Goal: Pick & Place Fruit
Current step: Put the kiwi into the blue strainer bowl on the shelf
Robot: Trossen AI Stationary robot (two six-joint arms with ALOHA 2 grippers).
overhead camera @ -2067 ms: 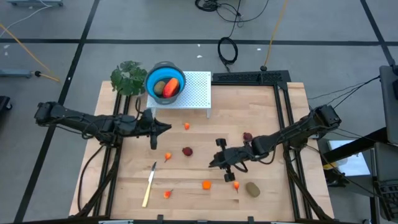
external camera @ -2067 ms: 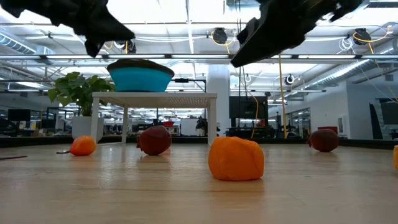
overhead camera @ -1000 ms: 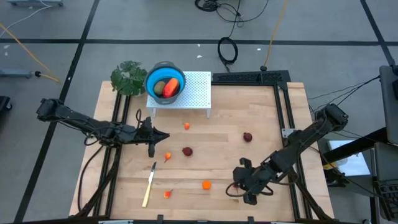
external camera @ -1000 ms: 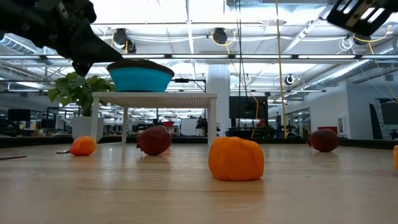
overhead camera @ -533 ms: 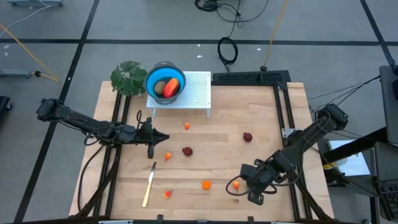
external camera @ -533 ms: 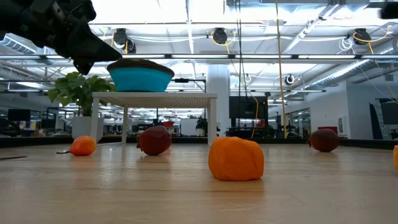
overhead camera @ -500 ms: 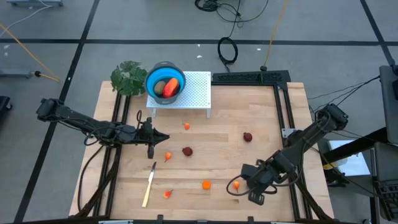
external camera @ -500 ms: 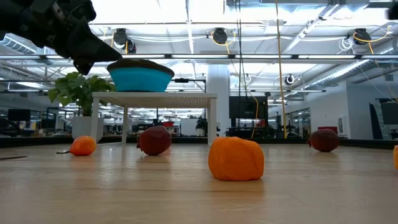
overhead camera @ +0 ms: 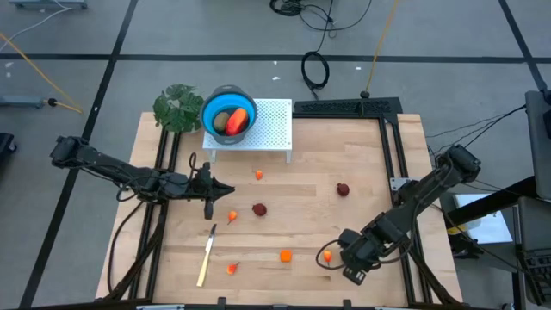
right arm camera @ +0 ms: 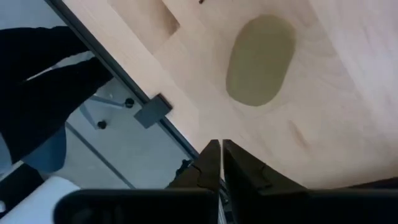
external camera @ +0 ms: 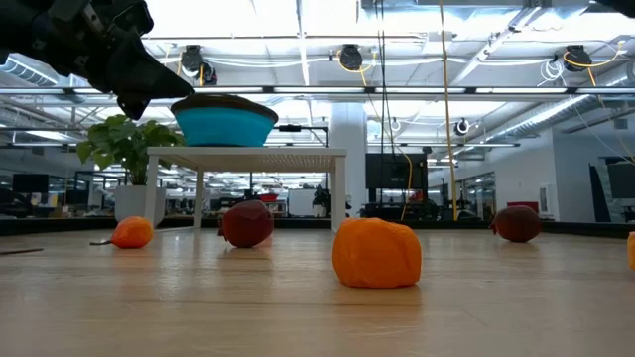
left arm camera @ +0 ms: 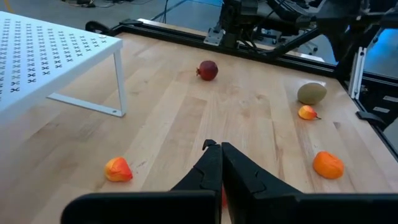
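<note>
The right gripper (right arm camera: 220, 144) is closed and empty, poised just above the olive-brown oval fruit (right arm camera: 260, 60) near the desk's (overhead camera: 379, 155) front right corner. The step looks like the approach for a pick; next it must spread its fingers and descend. That arm bends low and folded. The left gripper (left arm camera: 217, 148), closed too, hangs over mid-desk near a tiny orange fruit (overhead camera: 232, 216), arm outstretched.
</note>
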